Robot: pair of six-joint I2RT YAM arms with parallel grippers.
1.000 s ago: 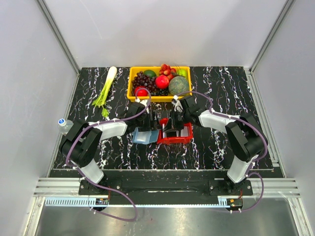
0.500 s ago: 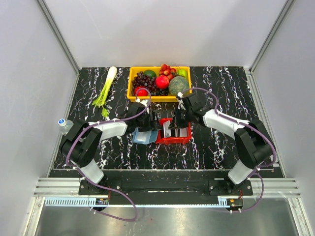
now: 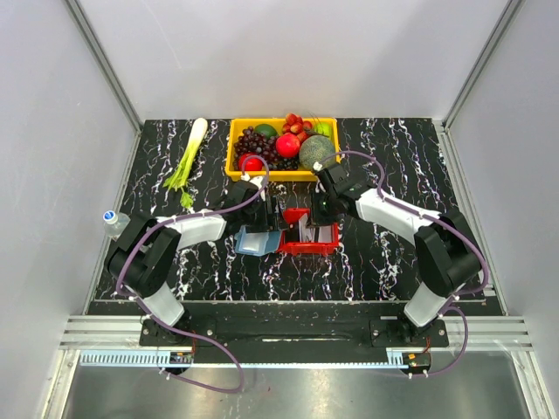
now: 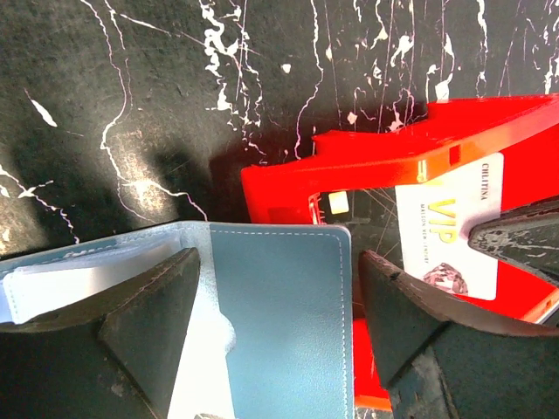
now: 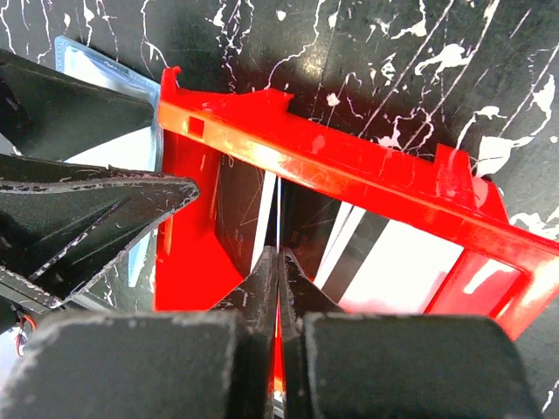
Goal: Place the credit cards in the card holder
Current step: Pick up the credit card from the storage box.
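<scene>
Red tray (image 5: 349, 179) of credit cards (image 4: 445, 227)

table (image 3: 393, 253): black marbled | on it: yellow fruit bin (image 3: 231, 153), leek (image 3: 188, 161), red tray (image 3: 310, 250), blue card holder (image 3: 256, 243)

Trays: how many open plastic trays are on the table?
2. The yellow tray, filled with fruit, is at the far side. The red tray, with credit cards inside, is in the middle, beside the blue card holder. I see no hidden one.

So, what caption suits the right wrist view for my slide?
Right gripper shut on a thin white card standing edge-on inside the red tray.
</scene>
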